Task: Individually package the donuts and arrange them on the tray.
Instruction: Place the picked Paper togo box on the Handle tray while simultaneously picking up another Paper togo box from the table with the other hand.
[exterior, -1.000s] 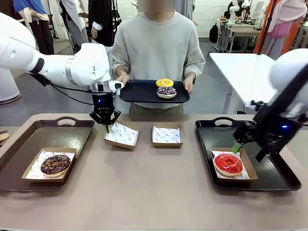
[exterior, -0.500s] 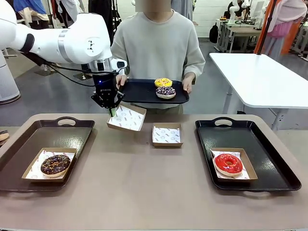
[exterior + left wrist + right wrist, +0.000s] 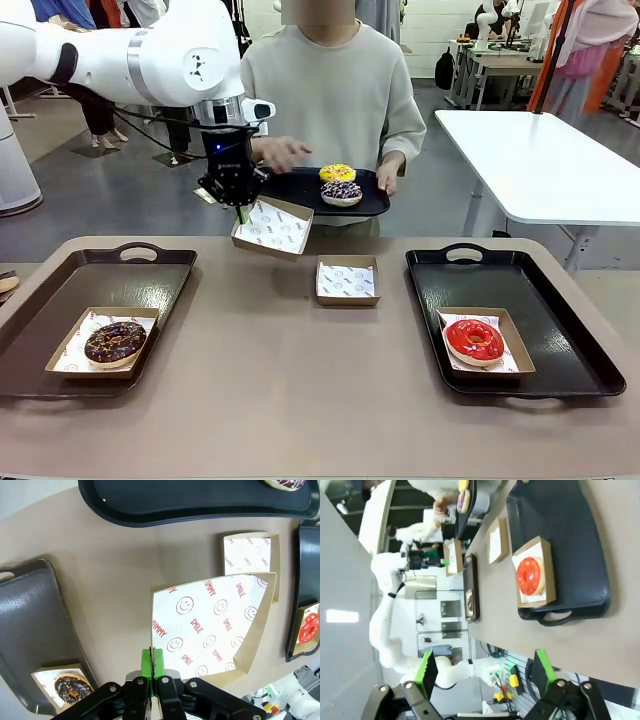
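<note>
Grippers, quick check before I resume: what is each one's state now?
Left gripper: shut on the empty box, at its edge.
Right gripper: open, holding nothing.

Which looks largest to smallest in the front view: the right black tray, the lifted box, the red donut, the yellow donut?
1. right black tray
2. lifted box
3. red donut
4. yellow donut; it sits farther from the camera, so its real size against the red one is unsure.
</note>
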Robot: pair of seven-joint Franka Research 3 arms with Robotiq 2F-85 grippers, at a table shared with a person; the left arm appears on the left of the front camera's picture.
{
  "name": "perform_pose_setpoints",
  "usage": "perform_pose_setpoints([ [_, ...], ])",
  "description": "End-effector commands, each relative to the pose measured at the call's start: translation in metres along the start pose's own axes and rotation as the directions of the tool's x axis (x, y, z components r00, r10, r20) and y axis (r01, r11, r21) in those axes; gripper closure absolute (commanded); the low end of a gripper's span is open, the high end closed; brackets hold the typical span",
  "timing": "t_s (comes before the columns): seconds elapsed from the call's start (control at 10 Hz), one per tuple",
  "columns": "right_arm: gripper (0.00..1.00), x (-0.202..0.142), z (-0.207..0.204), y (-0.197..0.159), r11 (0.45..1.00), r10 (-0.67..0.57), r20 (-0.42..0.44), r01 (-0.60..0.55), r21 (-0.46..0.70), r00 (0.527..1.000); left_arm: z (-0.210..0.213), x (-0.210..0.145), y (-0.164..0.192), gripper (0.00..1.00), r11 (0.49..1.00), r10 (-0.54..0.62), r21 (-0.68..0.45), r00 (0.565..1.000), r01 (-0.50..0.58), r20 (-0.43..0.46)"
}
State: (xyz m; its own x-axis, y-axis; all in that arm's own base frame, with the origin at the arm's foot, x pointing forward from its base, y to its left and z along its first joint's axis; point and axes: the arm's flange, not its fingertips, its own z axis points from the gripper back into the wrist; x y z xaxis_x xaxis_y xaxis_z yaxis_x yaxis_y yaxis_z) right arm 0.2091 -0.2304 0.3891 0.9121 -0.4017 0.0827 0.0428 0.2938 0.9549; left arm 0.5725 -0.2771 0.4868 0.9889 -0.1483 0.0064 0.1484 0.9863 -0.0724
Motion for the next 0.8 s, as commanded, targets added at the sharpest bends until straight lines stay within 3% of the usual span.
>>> perform_pose_setpoints([
  [0.0, 0.00, 0.014, 0.011, -0.018, 0.998, 0.030, -0.030, -0.028, 0.049, 0.999, 0.007, 0.011, -0.005, 1.00, 0.999, 0.030, 0.032, 1.000, -0.030, -0.007],
  [0.4, 0.00, 0.021, 0.010, -0.041, 0.998, -0.005, -0.009, 0.005, 0.059, 1.000, 0.007, 0.005, -0.001, 1.00, 1.000, 0.013, 0.011, 1.000, -0.013, -0.001],
  [0.7, 0.00, 0.012, 0.008, -0.032, 0.999, -0.005, -0.028, 0.007, 0.050, 1.000, 0.007, 0.005, -0.001, 1.00, 1.000, 0.013, 0.011, 1.000, -0.013, -0.001],
])
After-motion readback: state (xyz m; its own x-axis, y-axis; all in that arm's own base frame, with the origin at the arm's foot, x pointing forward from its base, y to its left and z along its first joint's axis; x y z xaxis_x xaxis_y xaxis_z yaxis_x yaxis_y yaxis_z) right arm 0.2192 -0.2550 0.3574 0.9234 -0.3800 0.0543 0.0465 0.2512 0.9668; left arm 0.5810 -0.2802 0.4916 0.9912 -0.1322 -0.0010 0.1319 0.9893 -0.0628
